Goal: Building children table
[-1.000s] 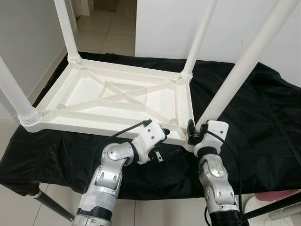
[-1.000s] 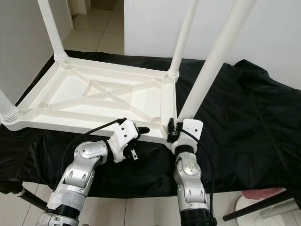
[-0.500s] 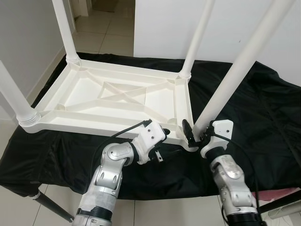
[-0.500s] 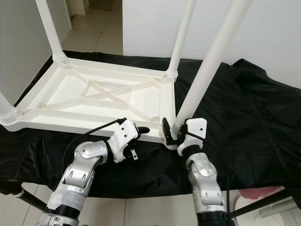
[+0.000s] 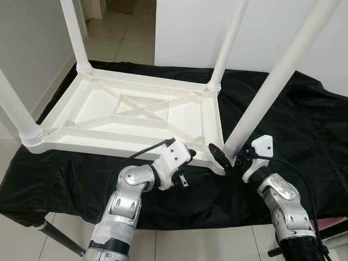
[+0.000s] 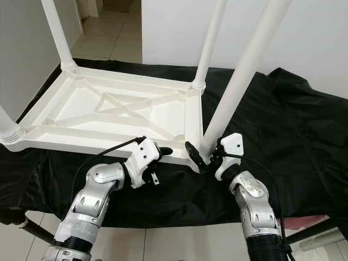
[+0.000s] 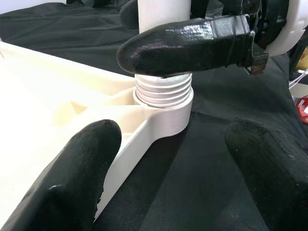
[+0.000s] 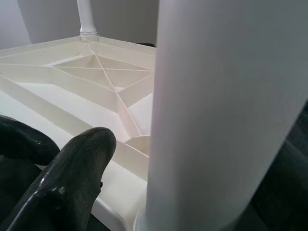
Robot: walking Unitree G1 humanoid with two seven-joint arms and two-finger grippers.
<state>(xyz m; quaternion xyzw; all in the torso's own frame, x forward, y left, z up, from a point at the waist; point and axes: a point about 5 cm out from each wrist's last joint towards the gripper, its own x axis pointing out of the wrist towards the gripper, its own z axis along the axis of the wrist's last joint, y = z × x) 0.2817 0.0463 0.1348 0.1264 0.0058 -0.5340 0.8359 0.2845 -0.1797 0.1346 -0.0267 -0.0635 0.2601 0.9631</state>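
we are holding our right end effector (image 5: 231,156) open around the near right leg (image 5: 272,89) of the upturned children table (image 5: 130,117); our left end effector (image 5: 185,163), fingers apart, is hovering beside it.

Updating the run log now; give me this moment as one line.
stage: leg fitting | right claw: around near-right white tubular plastic leg at its threaded base | left claw: open beside that corner | white plastic tabletop: upside down on black cloth

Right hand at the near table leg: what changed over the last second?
The right hand swung around the base of the near table leg, its wrist moving toward the robot's right, fingers around the leg. Upturned table, left hand and black cloth stayed put.
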